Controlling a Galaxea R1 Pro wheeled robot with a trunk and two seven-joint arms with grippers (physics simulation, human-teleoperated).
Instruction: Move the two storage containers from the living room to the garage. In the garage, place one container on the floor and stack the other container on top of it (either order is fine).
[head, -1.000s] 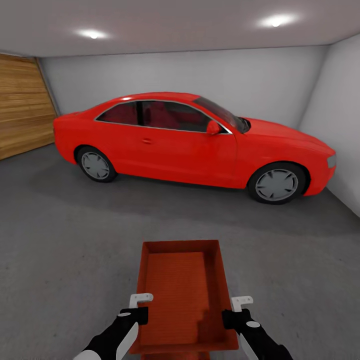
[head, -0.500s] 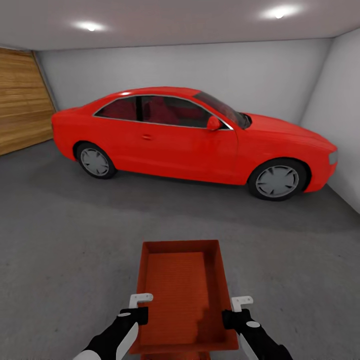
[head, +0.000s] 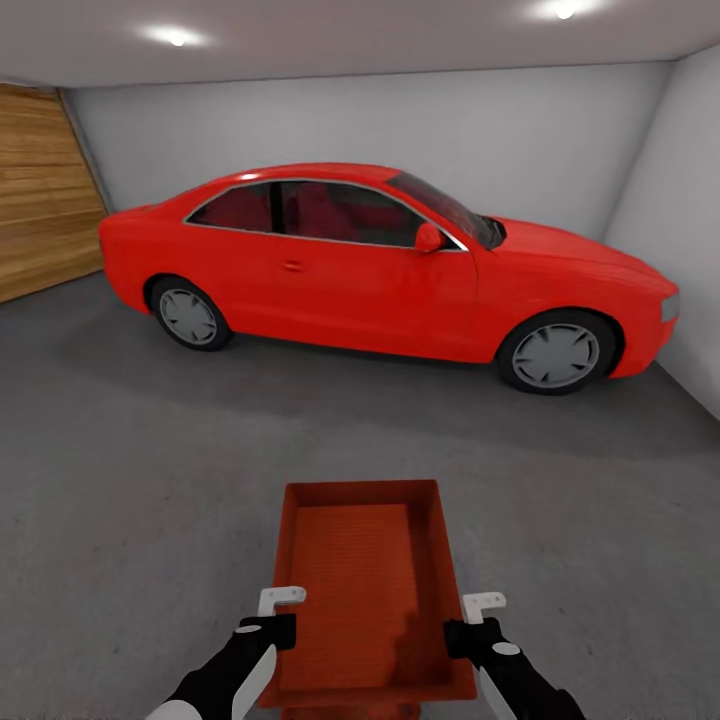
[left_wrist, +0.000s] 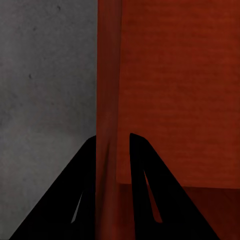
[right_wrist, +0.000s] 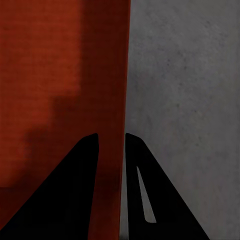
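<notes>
head view closer to the car (head: 390, 275) than before, both pincers (head: 283, 612) (head: 478, 620) gripping the container (head: 365, 590) walls, floor (head: 130, 480) placement likely next.

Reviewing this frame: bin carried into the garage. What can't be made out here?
- Gap between the bin's underside and the floor: hidden by the bin itself.
- Car: far side hidden by its own body.
- Left tool and right tool: fingers straddle the bin's side walls; actual contact too dark to confirm.
</notes>
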